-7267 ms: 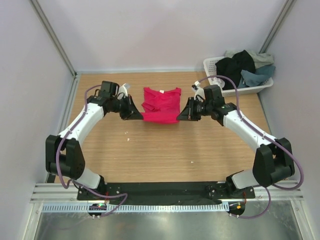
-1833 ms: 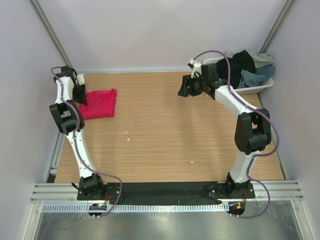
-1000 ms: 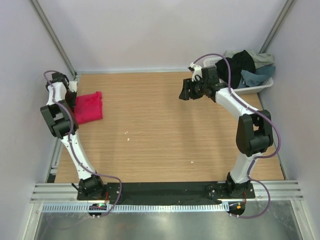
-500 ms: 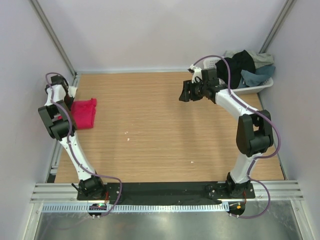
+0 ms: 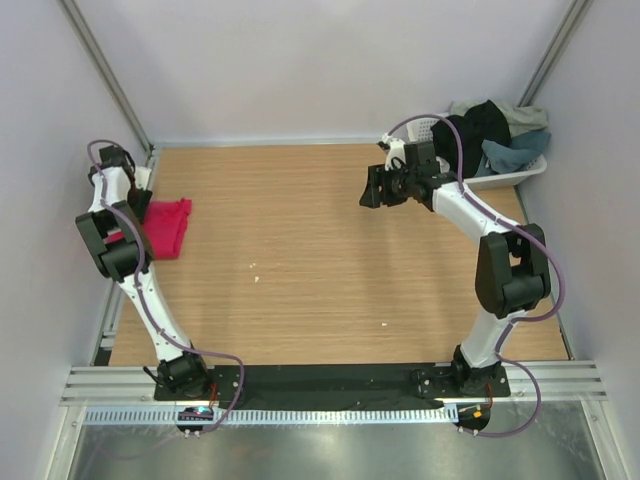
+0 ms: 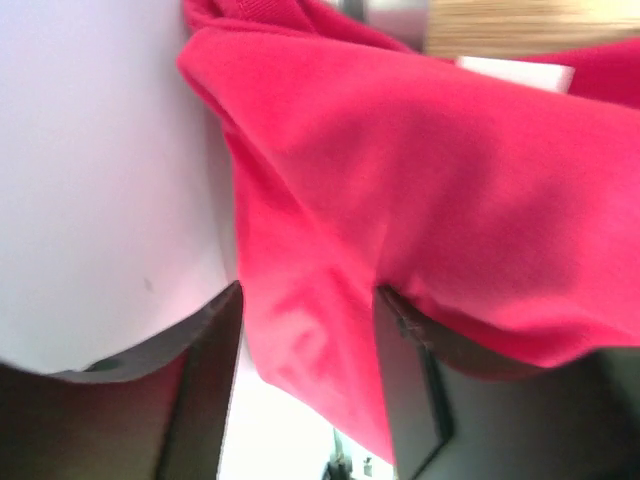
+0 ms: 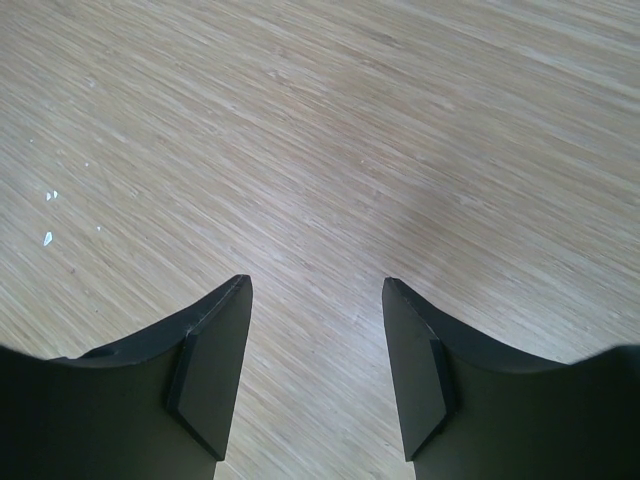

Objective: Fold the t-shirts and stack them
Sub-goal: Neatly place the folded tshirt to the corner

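One folded: crimson t-shirt (image 5: 168, 226), at the left edge of the table (image 5: 330, 290); left gripper (image 6: 308, 292) parted, its cloth bunched between the jaws. Right gripper (image 7: 315, 284) part open over bare wood; outstanding: other t-shirts (image 5: 478, 128), heaped unfolded in far-right basket (image 5: 505, 178).

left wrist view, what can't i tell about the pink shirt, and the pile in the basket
- Crimson-pink t-shirt: left wrist view, blurred and cut off by the frame; whether the left fingers pinch it is unclear.
- T-shirts in the basket: top view, overlapping heap hides their count.
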Robot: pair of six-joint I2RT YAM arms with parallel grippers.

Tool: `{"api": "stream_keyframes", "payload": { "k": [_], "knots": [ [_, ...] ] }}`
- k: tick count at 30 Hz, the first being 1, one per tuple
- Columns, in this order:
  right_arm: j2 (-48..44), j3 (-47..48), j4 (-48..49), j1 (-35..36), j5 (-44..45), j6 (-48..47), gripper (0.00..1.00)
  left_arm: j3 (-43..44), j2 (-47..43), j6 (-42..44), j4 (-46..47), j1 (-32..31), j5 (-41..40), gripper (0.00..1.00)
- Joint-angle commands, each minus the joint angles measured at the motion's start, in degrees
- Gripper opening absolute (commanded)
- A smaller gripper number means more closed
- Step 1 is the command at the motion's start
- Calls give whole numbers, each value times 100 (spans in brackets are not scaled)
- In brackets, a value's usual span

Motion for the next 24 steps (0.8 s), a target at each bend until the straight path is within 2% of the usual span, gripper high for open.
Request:
{"api": "stream_keyframes", "payload": {
  "k": [1, 5, 10, 12, 14, 15, 16, 19, 20, 21, 24],
  "knots": [
    [-406, -17, 247, -63, 69, -74, 61, -162, -867, -383, 178, -76, 636, 58],
    [-415, 53, 229, -133, 148, -109, 61, 38, -1561, -1050, 320, -366, 1225, 61],
    [-485, 220, 185, -239, 595, -232, 66, 671, -1915, -2043, 583, -988, 1674, 64],
    [-520, 238, 185, -266, 991, -346, 70, 960, -1889, -2247, 619, -1209, 1902, 68],
    [-573, 246, 194, -274, 1377, -486, 79, 1111, -1836, -2510, 584, -1534, 2000, 70],
    [-582, 238, 185, -266, 1945, -470, 80, 1181, -1792, -2598, 566, -1631, 2209, 69],
    [-617, 220, 176, -266, 2203, -461, 86, 1182, -1722, -2703, 549, -1832, 2263, 68],
    [-740, 124, 45, -248, 3310, -444, 100, 1094, -1546, -2871, 295, -2315, 2106, 68],
    [-766, 124, -121, -239, 3513, -417, 100, 1007, -1546, -2880, 293, -2378, 2097, 68],
    [-819, 106, -192, -231, 3854, -391, 100, 771, -1563, -2898, 302, -2701, 2079, 69],
    [-1205, -157, -202, -230, 4077, -469, 100, 435, -1695, -2950, 399, -3012, 2053, 73]
  ]
}}
